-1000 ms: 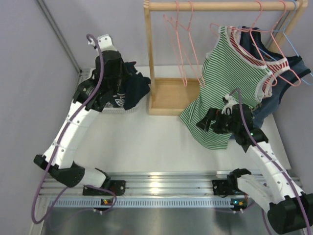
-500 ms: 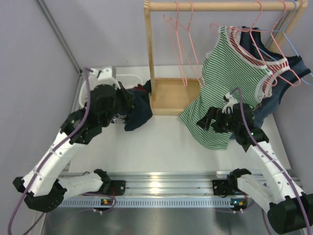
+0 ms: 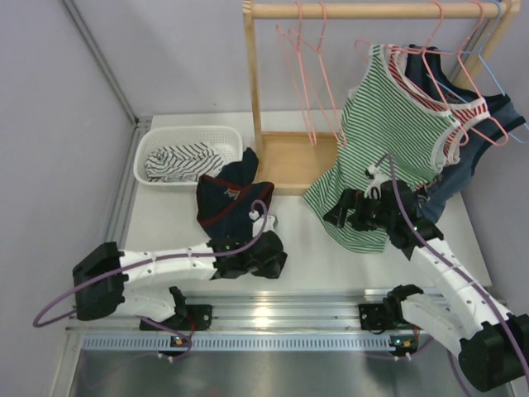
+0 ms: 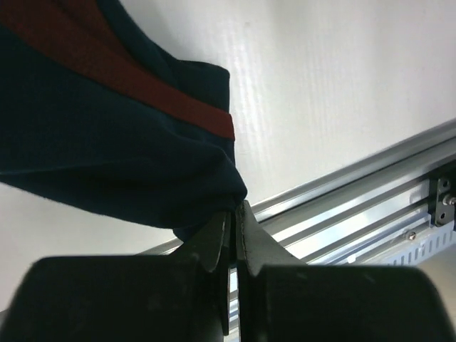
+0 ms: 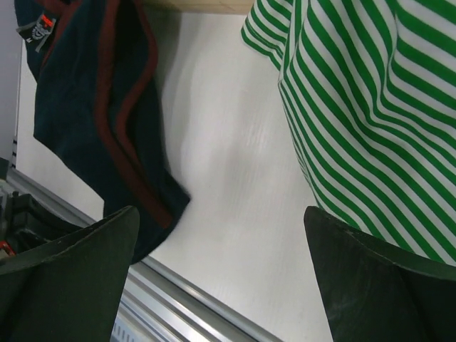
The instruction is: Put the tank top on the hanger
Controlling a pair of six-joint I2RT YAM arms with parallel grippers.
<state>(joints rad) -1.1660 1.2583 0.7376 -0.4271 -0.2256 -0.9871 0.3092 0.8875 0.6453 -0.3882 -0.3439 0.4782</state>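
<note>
The navy tank top (image 3: 225,197) with maroon trim lies bunched on the table in front of the basket. My left gripper (image 3: 248,244) is low near the front rail, shut on a fold of the tank top's edge (image 4: 107,128); the closed fingertips (image 4: 246,221) pinch the cloth. Its print is visible. Empty pink hangers (image 3: 307,78) hang on the rail. My right gripper (image 3: 337,213) is open and empty above the table, between the tank top (image 5: 92,107) and the hanging green-striped top (image 5: 370,107).
A white basket (image 3: 186,132) at the back left holds a striped cloth. The wooden rack (image 3: 252,99) with its base tray (image 3: 289,161) stands behind. A green-striped top (image 3: 388,141) and a plain navy top (image 3: 479,153) hang at the right. An aluminium rail (image 3: 273,318) runs along the front.
My left arm swung from the basket at the back left down to the front centre, pulling the tank top out onto the table. My right gripper shifted slightly left.
</note>
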